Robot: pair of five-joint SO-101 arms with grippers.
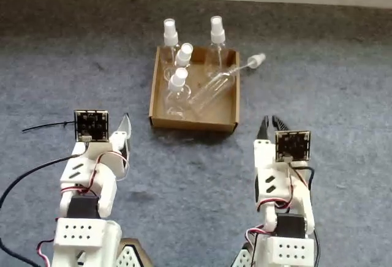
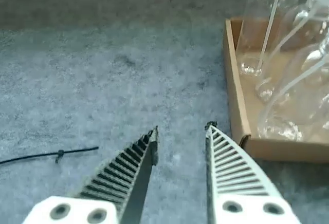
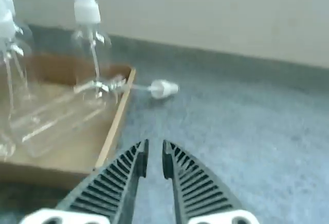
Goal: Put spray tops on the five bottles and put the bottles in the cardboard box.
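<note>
I read all five capped bottles (image 1: 178, 83) as in the box (image 1: 193, 122), one lying slanted across its rim, so left gripper (image 2: 181, 130), jaws apart, and right gripper (image 3: 154, 149), jaws barely apart, sit empty short of it

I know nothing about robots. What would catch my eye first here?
A shallow brown cardboard box sits mid-table on the grey carpet, holding five clear plastic bottles with white spray tops. Four stand upright, and one tipped-over bottle lies slanted, its top poking over the box's side nearer the right arm. The left tool and right tool hang short of the box, holding nothing.
</note>
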